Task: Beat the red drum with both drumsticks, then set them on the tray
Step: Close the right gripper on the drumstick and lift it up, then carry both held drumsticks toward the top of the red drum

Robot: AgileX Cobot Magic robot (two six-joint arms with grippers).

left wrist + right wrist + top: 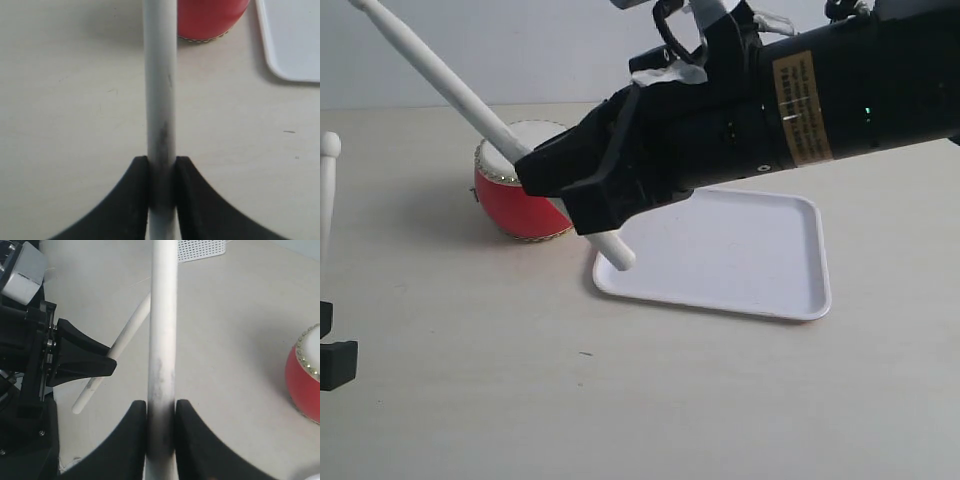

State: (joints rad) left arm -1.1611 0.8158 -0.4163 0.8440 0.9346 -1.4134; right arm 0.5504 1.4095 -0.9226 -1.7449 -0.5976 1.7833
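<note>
The red drum [515, 210] with its cream top stands left of the white tray [740, 255]. My right gripper [560, 195] reaches across in front of the drum, shut on a drumstick [440, 75] that slants from the upper left down to the tray's near corner. The right wrist view shows that drumstick [164, 315] pinched between the jaws of the right gripper [161, 420], with the drum [305, 380] to one side. My left gripper [328, 340] at the far left holds the second drumstick [328, 190] nearly upright. In the left wrist view, the left gripper [161, 175] is shut on it [160, 75], with the drum [210, 17] and the tray [295, 40] beyond.
The right arm's black body [800, 90] spans the upper right of the exterior view and hides the drum's right side. A white mesh object [200, 250] lies at the table's far side in the right wrist view. The left arm [30, 365] shows there too.
</note>
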